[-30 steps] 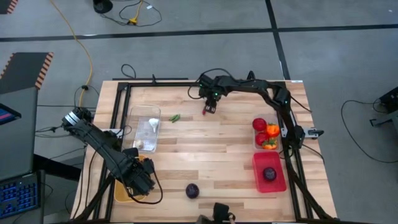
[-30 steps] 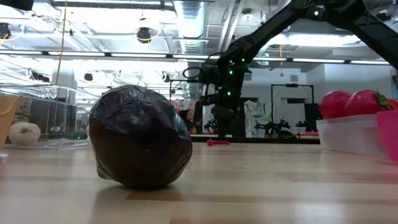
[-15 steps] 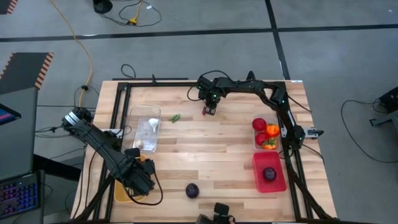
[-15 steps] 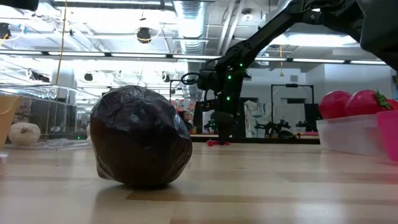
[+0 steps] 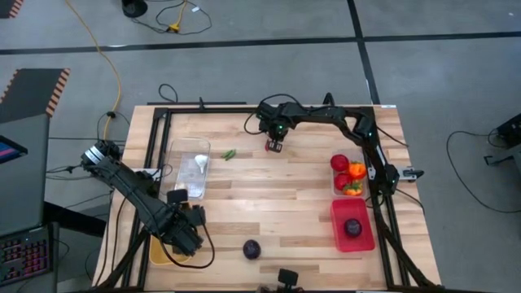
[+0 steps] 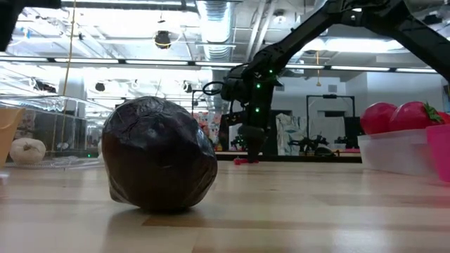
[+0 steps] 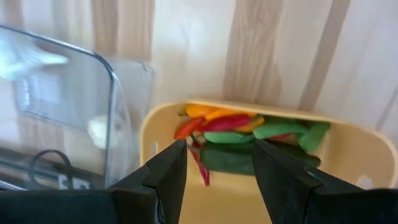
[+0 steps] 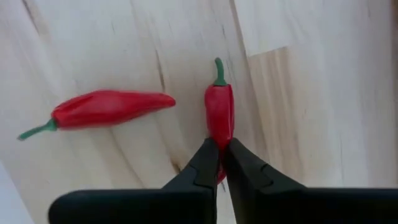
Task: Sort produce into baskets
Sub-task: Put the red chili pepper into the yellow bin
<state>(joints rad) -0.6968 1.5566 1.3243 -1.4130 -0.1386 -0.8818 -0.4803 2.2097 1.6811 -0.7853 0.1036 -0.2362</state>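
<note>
Closing over the last second, the right gripper [image 8: 220, 163] has dropped to the far middle of the wooden table [image 5: 277, 195] and now pinches the tip of one red chilli [image 8: 219, 114]; a second red chilli [image 8: 99, 109] lies loose beside it. That reads as a pick just made, so a lift toward a bin comes next, though so thin a hold on the tip could slip.

Shifting slightly over the yellow bin [image 7: 348, 155], which holds red, green and orange chillies, the left gripper [image 7: 217, 163] stands parted and empty. The clear bin [image 5: 188, 172] holds white garlic, the red bin [image 5: 351, 227] a dark round. Unsorted are a purple round [image 6: 158, 163] at the near edge and two green chillies [image 5: 229, 154].
</note>
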